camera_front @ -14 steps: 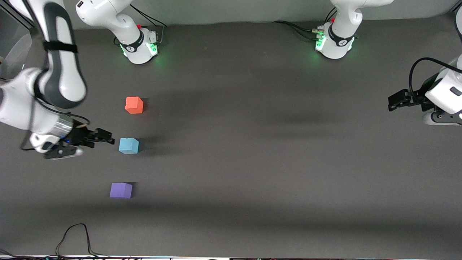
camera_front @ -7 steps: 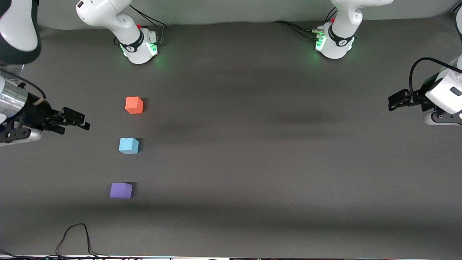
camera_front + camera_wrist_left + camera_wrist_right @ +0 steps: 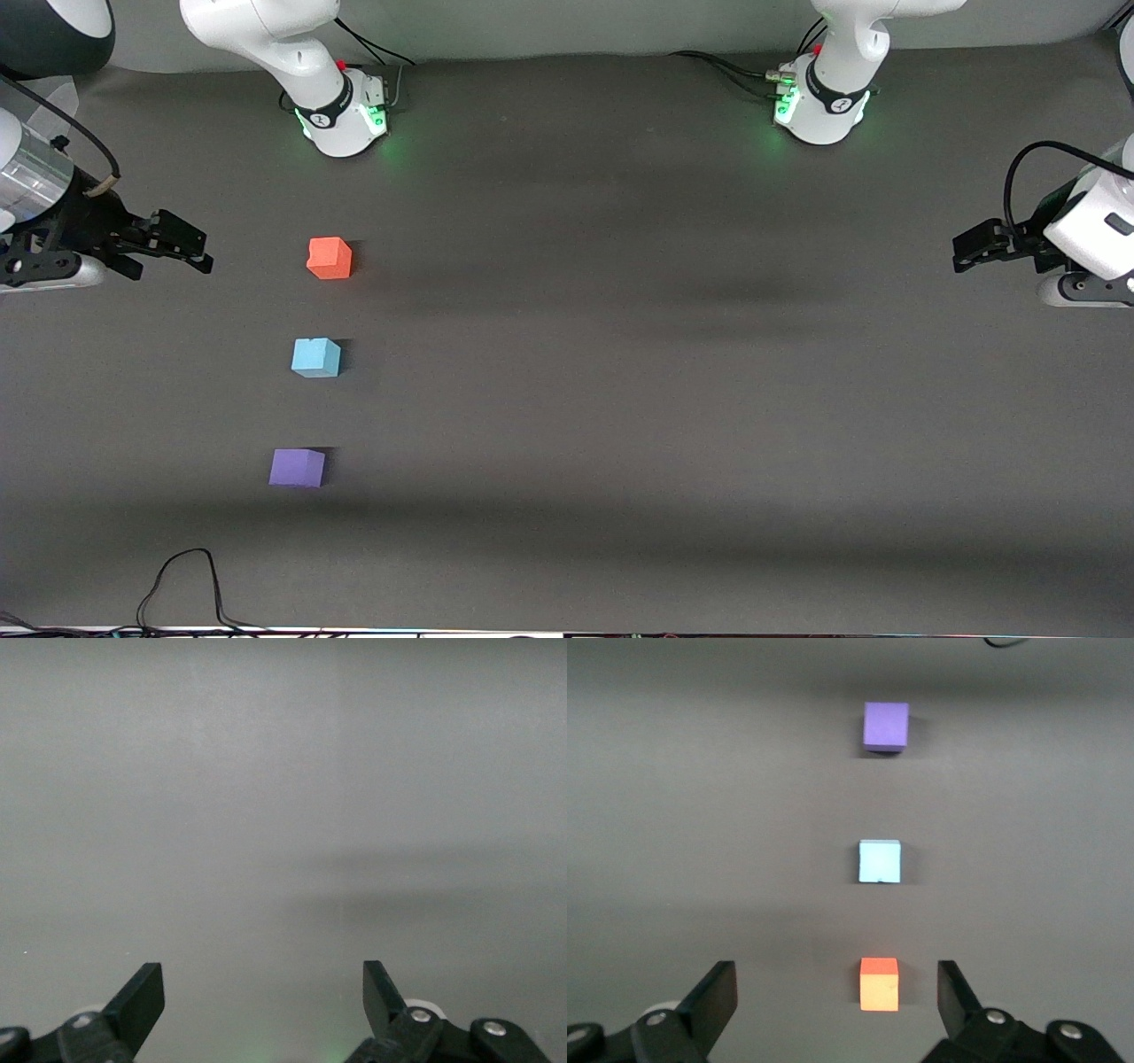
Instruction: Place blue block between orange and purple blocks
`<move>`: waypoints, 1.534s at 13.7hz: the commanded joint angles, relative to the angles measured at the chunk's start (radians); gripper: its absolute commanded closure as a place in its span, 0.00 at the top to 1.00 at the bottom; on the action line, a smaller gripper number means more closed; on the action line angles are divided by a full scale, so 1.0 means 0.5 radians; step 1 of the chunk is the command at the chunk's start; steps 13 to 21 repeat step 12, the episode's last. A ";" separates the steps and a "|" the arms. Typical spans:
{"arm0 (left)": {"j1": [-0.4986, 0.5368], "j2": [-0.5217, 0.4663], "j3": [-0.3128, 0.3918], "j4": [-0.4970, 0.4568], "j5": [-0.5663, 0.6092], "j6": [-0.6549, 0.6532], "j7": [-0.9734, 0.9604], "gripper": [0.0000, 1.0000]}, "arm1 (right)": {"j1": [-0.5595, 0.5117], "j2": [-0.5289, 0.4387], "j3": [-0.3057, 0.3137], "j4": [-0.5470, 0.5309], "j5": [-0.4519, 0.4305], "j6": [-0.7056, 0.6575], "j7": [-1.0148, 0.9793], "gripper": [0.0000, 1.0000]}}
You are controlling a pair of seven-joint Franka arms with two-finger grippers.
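The dark grey table (image 3: 620, 372) fills nearly everything in front of me, and my two white bases stand along its robot-side edge. My right arm (image 3: 266, 35) comes off its base and swings out past the right arm's end of the table, and my left arm (image 3: 1094, 239) waits over the opposite end, holding nothing.

My right gripper (image 3: 182, 244) hangs in the air over the table's edge at the right arm's end, level with the orange block, and it is empty. Its two black fingers (image 3: 713, 997) are spread wide apart, and in the right wrist view they frame the line of cubes. My left gripper (image 3: 974, 248) hangs over the table's edge at the left arm's end; its fingers (image 3: 142, 997) also stand wide, with only bare grey surface between them.

Now the small things. Three cubes of the same size sit in a row toward the right arm's end, all well apart from each other. The orange block (image 3: 329, 258) lies closest to the robot-side edge. The blue block (image 3: 315, 357) rests flat on the table between the other two, roughly midway. The purple block (image 3: 297, 467) lies closest to the camera-side edge, where a thin black cable (image 3: 182, 585) loops onto the table.
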 commanded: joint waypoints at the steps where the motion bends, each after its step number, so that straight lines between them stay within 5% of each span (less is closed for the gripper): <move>1: -0.001 -0.007 -0.001 0.004 -0.012 -0.022 -0.026 1.00 | -0.253 -0.031 0.230 -0.084 -0.040 0.030 0.015 1.00; 3: -0.001 -0.007 -0.001 0.004 -0.012 -0.022 -0.026 1.00 | -0.309 -0.037 0.384 -0.124 -0.043 0.040 0.045 1.00; 21: -0.001 -0.007 -0.004 0.004 -0.012 -0.022 -0.026 1.00 | -0.254 -0.021 0.376 -0.118 -0.043 0.055 0.039 1.00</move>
